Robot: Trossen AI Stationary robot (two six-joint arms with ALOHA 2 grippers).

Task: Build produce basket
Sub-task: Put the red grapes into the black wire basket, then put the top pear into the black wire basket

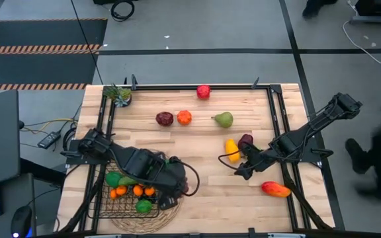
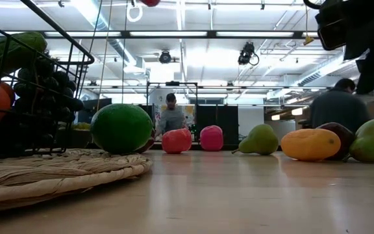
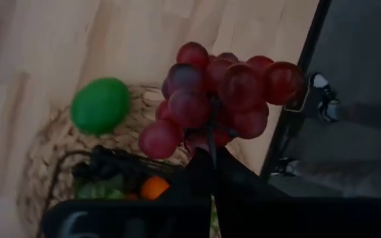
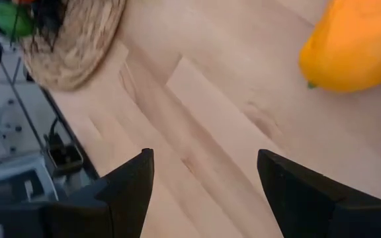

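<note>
My left gripper point(image 1: 174, 188) is shut on a bunch of red grapes point(image 3: 217, 92), held above the edge of the round woven mat point(image 1: 152, 218), beside the black wire basket point(image 1: 104, 206). The basket stands on the mat and holds oranges, green pieces and dark grapes. A green lime point(image 3: 100, 104) rests on the mat beside the basket. My right gripper point(image 4: 204, 172) stands open over bare table, near the yellow squash point(image 1: 232, 147), with nothing between its fingers. My left gripper pinches the thin stem point(image 3: 210, 135) at the top of the grape bunch between its two shut fingers. The fingers come from above, pointing steeply down. The bunch hangs below the fingertips, lifted clear of the mat and table.
A dark fruit point(image 1: 245, 141) lies next to the squash, a mango point(image 1: 276, 190) at the near right. A pear point(image 1: 223, 119), an orange point(image 1: 184, 118), a dark red fruit point(image 1: 165, 118) and a red apple point(image 1: 204, 91) lie farther back. A potted plant point(image 1: 119, 94) stands at the far left corner.
</note>
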